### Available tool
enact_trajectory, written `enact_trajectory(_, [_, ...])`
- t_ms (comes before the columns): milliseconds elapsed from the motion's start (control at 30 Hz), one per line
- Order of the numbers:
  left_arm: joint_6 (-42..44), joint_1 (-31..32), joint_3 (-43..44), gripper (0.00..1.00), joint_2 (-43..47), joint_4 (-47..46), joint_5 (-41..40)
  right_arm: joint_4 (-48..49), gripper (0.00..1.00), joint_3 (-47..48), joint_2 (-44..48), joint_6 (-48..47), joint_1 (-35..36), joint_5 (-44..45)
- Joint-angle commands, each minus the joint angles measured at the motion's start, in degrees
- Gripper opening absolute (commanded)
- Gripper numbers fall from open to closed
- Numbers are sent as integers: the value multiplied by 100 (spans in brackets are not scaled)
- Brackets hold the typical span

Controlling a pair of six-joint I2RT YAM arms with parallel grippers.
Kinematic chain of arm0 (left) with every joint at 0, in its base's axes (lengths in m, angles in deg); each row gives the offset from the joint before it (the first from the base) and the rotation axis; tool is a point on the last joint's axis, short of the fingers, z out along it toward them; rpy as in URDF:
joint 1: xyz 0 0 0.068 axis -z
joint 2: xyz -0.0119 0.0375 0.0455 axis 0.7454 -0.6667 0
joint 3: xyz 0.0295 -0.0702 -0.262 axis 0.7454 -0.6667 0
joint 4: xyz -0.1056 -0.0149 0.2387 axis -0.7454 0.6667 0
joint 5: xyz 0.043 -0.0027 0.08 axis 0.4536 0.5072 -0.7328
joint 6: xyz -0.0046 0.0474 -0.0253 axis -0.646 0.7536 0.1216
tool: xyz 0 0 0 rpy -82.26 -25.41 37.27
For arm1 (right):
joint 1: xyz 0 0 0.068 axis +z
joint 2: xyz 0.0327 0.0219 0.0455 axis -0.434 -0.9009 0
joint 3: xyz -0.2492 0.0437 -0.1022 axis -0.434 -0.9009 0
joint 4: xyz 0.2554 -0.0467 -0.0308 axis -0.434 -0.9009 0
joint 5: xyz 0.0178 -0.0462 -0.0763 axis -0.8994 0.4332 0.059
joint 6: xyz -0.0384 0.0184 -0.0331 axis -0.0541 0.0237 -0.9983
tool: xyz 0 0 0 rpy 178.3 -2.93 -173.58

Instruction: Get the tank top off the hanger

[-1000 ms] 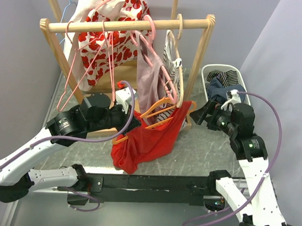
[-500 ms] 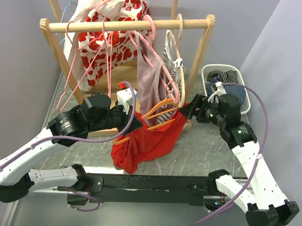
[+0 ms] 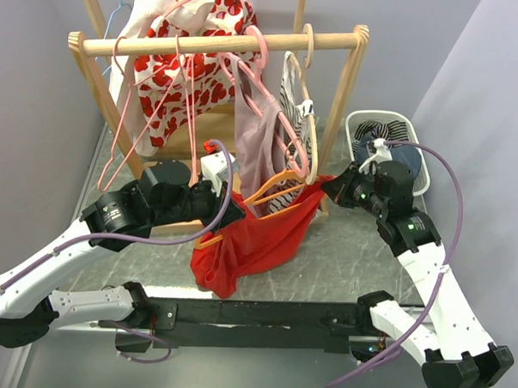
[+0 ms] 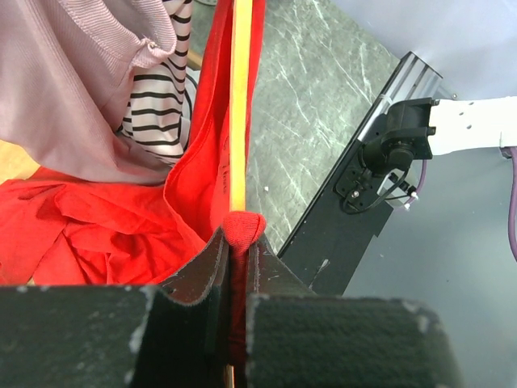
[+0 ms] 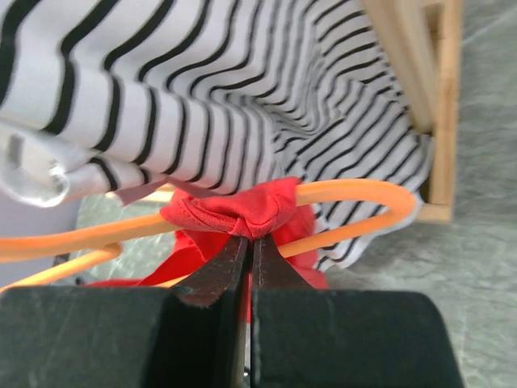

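Right fingers [image 5: 241, 246]: pressed flat together, matte black, nipping a bunched strap of the red tank top [image 5: 234, 212] right where it wraps the orange hanger [image 5: 355, 194]. Fine soft knit, gathered into a tight knot over a smooth, round-sectioned rod that curves away on both sides. Just behind, loose folds of a black-and-white striped garment [image 5: 202, 89]; to the right, a squared pale post of the wooden rack [image 5: 440, 105].

Left fingers [image 4: 220, 250]: narrow, with grainy padded faces, clamped on a red fold of cloth and on the straight bar of the same hanger, seen running directly away with a hemmed red edge alongside. To the left, crumpled red fabric under a ribbed mauve garment [image 4: 65, 81] and more stripes.

From above: tank top strung between the two grips, low in front of the rack, its body sagging in a rumpled heap onto the bench [image 3: 351, 250], a grey-green stone-look surface with pale veins. On the round rail above, thin pink wire hangers [image 3: 124, 128] and a white garment printed with red hearts [image 3: 174, 79]. At the far right, a white slatted basket [image 3: 416, 136] of dark clothes.
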State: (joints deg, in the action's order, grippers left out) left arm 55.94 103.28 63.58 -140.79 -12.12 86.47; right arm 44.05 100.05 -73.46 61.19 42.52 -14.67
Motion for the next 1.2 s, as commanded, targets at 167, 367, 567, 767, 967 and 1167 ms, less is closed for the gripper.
enact_trajectory(167, [91, -7, 217, 1, 306, 15, 255, -712, 0, 229, 280, 104, -483, 2245])
enact_trajectory(367, [73, -7, 367, 1, 570, 332, -192, -1064, 0, 10, -107, 69, -915, 2070])
enact_trajectory(567, [-15, -7, 147, 1, 878, -89, -255, -1231, 0, -395, -107, -387, -749, 832])
enact_trajectory(767, [21, -7, 7, 1, 536, -388, 149, -1626, 24, -299, 481, -476, -212, 119])
enact_trajectory(967, [82, 2, 50, 1, 210, -459, 300, -1645, 70, 298, 1219, -177, -150, 208])
enact_trajectory(1167, [135, 2, -64, 1, 140, -547, 370, -767, 70, 317, 1133, 375, -98, -1049])
